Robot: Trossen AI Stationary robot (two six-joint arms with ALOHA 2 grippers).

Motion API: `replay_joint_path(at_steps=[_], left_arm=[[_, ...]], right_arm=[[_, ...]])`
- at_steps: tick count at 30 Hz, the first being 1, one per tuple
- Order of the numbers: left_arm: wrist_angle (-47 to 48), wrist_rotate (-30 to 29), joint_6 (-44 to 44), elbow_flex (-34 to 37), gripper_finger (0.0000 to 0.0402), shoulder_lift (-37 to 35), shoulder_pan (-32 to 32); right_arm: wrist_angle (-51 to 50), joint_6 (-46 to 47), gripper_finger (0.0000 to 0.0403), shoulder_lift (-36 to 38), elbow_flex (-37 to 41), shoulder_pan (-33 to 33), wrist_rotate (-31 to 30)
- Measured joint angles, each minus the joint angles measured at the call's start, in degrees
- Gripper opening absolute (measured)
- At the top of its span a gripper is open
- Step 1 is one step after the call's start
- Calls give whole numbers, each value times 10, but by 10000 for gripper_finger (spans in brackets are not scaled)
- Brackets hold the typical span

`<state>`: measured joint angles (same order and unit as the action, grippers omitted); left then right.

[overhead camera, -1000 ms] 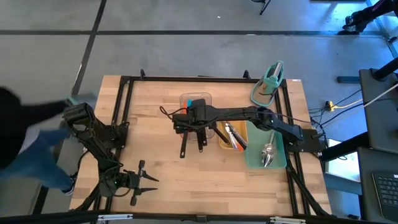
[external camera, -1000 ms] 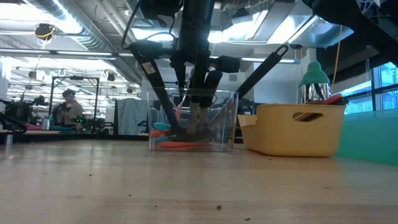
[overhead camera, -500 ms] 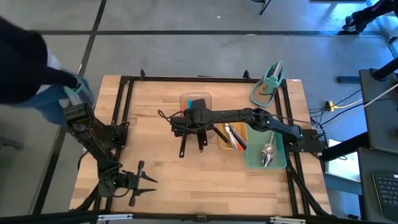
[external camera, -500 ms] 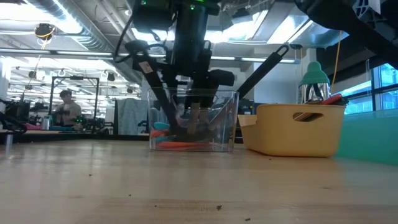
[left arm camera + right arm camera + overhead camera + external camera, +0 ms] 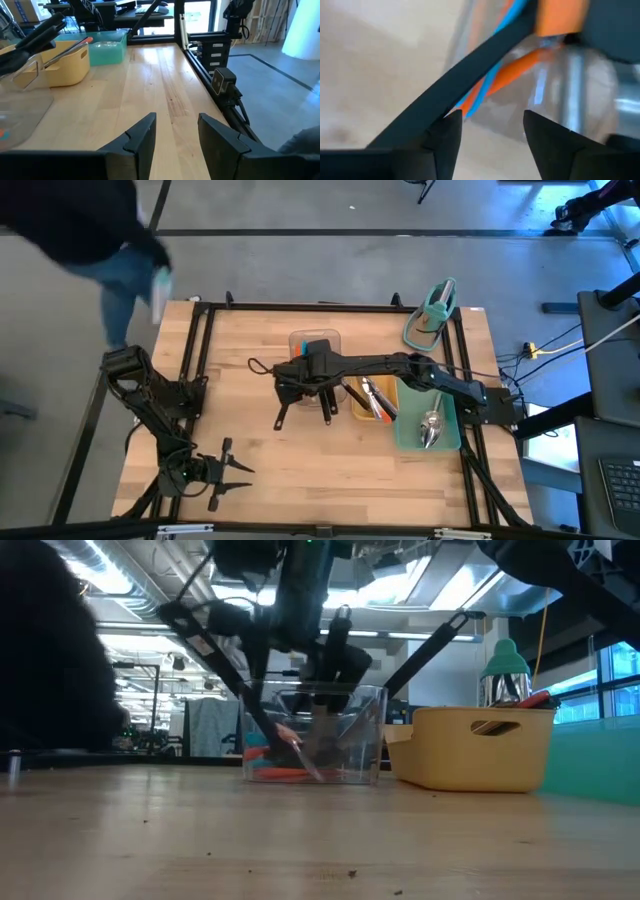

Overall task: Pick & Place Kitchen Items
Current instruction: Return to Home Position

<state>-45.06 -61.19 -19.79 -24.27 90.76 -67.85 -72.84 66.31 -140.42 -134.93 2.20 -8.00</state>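
At the right gripper [image 5: 490,127]: fingers spread, nothing between them, hanging over the clear bin [image 5: 370,730]. The orange spatula [image 5: 520,67] and blue spatula [image 5: 485,82] lie inside. A black handle [image 5: 470,70] leans across, just off one fingertip. Judgement: rise straight up and slowly until free of the leaning handles, then swing home. The left gripper [image 5: 175,132], spread and empty, is parked at the table [image 5: 240,480]'s near-left corner.

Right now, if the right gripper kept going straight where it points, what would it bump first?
Probably the long black handle slanting across just ahead of the open right gripper. Behind it are the orange spatula and blue spatula in the clear bin. Depth is hard to judge.
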Motion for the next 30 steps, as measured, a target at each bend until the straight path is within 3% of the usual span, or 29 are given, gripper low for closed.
replay_joint_path(at_steps=[7, 15, 19, 25, 30], left_arm=[[3, -1, 0, 0, 141, 0, 0], [3, 1, 5, 0, 141, 0, 0], [5, -1, 6, 0, 141, 0, 0], [2, -7, 6, 0, 141, 0, 2], [1, -14, -11, 0, 141, 0, 13]], right_arm=[[48, -55, 217, 31, 0, 2, 24], [155, -215, 217, 77, -1, 36, 38], [185, -311, 217, 96, -1, 94, -37], [179, -388, 217, 101, -1, 213, -240], [171, -424, 217, 102, -1, 261, -283]])
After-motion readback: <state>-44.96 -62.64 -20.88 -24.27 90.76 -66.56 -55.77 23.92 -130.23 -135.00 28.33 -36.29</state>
